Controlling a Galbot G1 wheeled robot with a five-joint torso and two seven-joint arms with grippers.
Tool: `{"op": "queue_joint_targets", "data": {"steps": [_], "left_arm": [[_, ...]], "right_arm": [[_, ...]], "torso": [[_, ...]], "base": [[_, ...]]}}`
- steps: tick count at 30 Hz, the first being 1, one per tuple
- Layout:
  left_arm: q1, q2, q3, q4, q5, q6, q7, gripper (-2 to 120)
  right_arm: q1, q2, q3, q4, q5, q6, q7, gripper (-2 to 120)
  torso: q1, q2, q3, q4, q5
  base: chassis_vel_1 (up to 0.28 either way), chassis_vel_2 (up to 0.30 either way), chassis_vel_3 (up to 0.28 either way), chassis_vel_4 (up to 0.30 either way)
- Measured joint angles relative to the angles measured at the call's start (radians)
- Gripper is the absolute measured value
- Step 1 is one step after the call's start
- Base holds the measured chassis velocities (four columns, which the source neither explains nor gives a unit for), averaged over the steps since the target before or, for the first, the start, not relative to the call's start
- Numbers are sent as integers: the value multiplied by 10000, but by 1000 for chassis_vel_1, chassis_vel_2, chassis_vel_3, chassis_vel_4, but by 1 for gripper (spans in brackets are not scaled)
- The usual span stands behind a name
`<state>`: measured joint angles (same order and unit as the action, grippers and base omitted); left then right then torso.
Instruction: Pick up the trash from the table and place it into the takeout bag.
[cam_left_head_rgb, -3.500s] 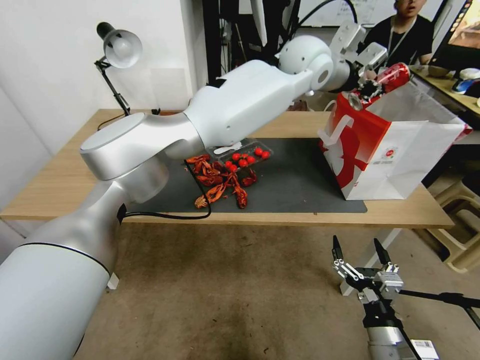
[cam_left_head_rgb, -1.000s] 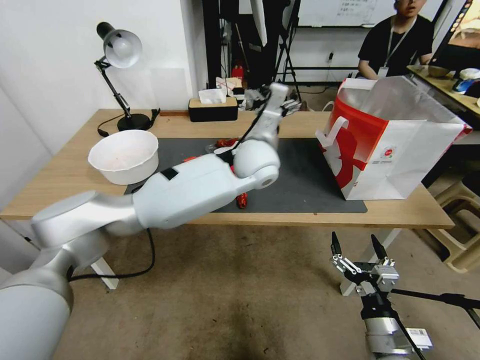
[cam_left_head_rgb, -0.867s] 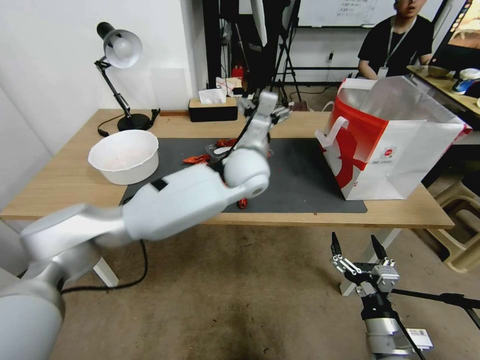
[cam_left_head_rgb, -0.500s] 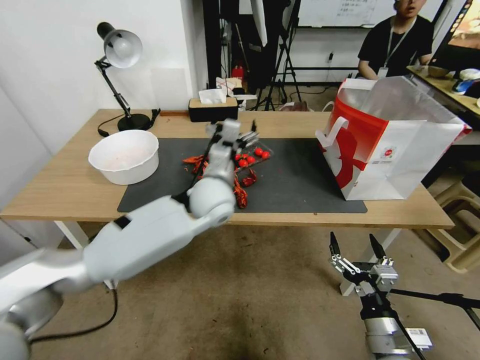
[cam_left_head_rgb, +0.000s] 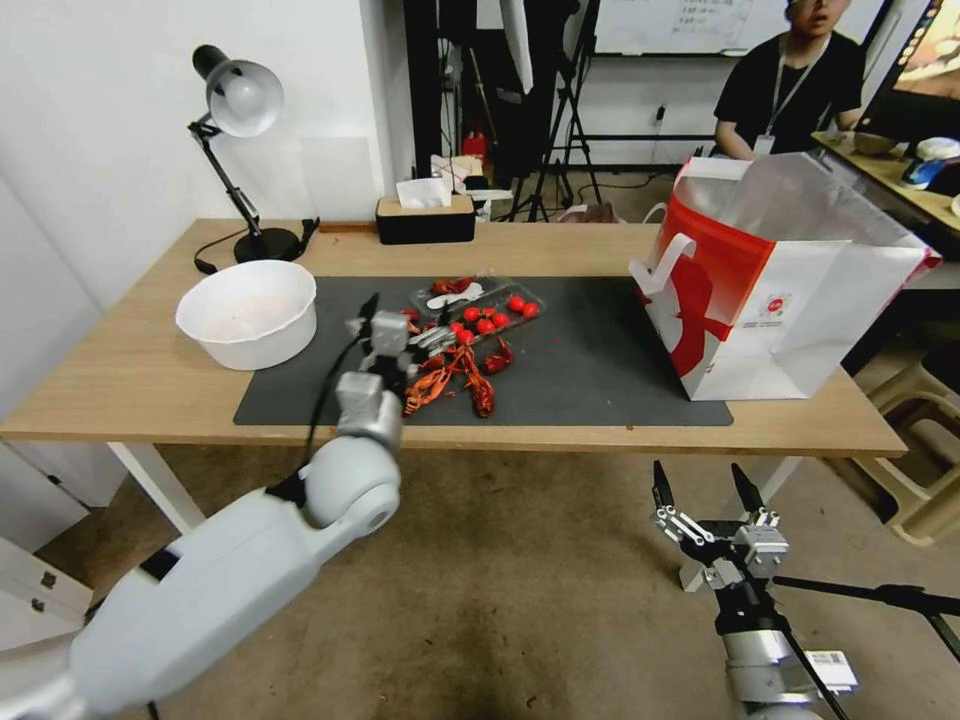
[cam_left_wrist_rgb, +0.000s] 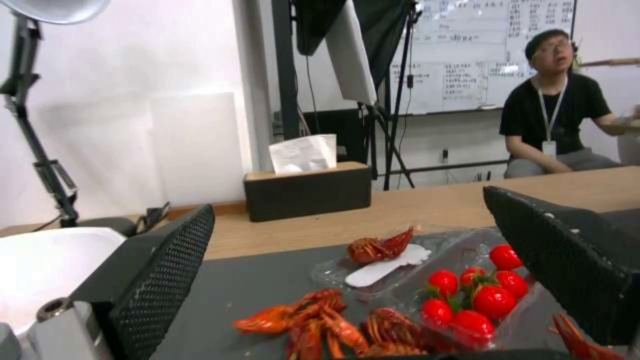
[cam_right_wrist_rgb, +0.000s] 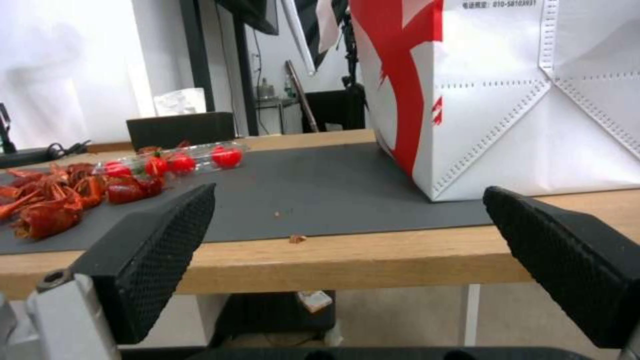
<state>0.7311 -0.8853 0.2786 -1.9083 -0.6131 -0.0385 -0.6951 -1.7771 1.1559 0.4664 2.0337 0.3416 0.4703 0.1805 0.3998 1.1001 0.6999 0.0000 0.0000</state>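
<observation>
The takeout bag (cam_left_head_rgb: 790, 290) stands upright and open-topped at the right end of the table (cam_left_head_rgb: 130, 380); its red and white side also fills much of the right wrist view (cam_right_wrist_rgb: 507, 100). The trash is in view on the mat, and the bag's inside is hidden. My left gripper (cam_left_head_rgb: 405, 322) hangs open and empty over the mat's near edge, just before the crayfish shells (cam_left_head_rgb: 450, 375). The left wrist view (cam_left_wrist_rgb: 347, 205) shows its jaws wide apart with nothing between them. My right gripper (cam_left_head_rgb: 697, 480) waits open below the table's front edge, pointing at the bag's base (cam_right_wrist_rgb: 348, 192).
A big white bowl (cam_left_head_rgb: 247, 312) sits at the left beside the dark mat (cam_left_head_rgb: 590, 360). A clear tray of cherry tomatoes (cam_left_head_rgb: 490, 310) lies behind the shells. A desk lamp (cam_left_head_rgb: 240, 100) and a black tissue box (cam_left_head_rgb: 425, 215) stand along the back edge.
My left arm has swung back from above the bag, where it held a red can, to the mat's near edge. The can has left its jaws. The right arm has barely moved.
</observation>
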Motion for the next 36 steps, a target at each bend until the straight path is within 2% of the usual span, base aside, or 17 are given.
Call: {"op": "queue_joint_targets", "data": {"steps": [2, 7, 9, 10, 11, 13, 14, 17, 21, 27, 30, 36], "left_arm": [[689, 152, -609, -227, 174, -211, 376, 100], [1624, 330, -1357, -644, 298, -363, 643, 100], [2766, 396, -2228, -930, 488, -378, 852, 100], [2766, 396, -2228, -930, 488, -378, 852, 100], [3264, 431, -2590, -1065, 583, -401, 922, 100], [4671, 492, -3456, -1446, 943, -454, 1105, 100], [4671, 492, -3456, -1446, 943, -454, 1105, 100], [5959, 349, -4098, -1695, 1586, -888, 1174, 100], [6635, 130, -4461, -1790, 2009, -1267, 1342, 100], [7599, -140, -5045, -1998, 2304, -1642, 1684, 100], [8519, -307, -5528, -2205, 2347, -1879, 2036, 100], [9439, -531, -5910, -2220, 2456, -2360, 2516, 100]], "right_arm": [[11, -26, -8, -10, 3, 0, -9, 100], [-8, -38, -9, -19, 16, 30, -32, 100], [-58, -72, 4, -20, 47, 102, -69, 100], [-58, -72, 4, -20, 47, 102, -69, 100], [-61, -91, 12, -16, 69, 128, -90, 100], [-86, -95, 27, 35, 77, 241, -124, 100], [-86, -95, 27, 35, 77, 241, -124, 100], [-148, -72, 61, 109, 3, 283, -49, 100], [-212, -72, 67, 182, -34, 268, 21, 100], [-289, -72, 79, 245, -97, 283, 74, 100], [-310, -79, 91, 242, -202, 468, 183, 100], [-341, -88, 101, 242, -212, 444, 136, 100]], "torso": [[0, 0, 0, 5, -4], [1, 0, 0, -2, 0], [0, 0, 0, -1, -2], [0, 0, 0, -1, -2], [1, 0, 0, 0, -1], [0, 0, 0, 1, 0], [0, 0, 0, 1, 0], [0, -1, 0, 1, 0], [0, -1, 0, 0, -1], [1, -1, 0, -3, 0], [1, -1, 0, 1, 1], [1, -1, 1, 0, 0]], "base": [[0, 0, 0, 0], [0, 0, 0, 0], [0, 0, 0, 0], [0, 0, 0, 0], [0, 0, 0, 0], [0, 0, 0, 0], [0, 0, 0, 0], [0, 0, 0, 0], [0, 0, 0, 0], [0, 0, 0, 0], [0, 0, 0, 0], [0, 0, 0, 0]]}}
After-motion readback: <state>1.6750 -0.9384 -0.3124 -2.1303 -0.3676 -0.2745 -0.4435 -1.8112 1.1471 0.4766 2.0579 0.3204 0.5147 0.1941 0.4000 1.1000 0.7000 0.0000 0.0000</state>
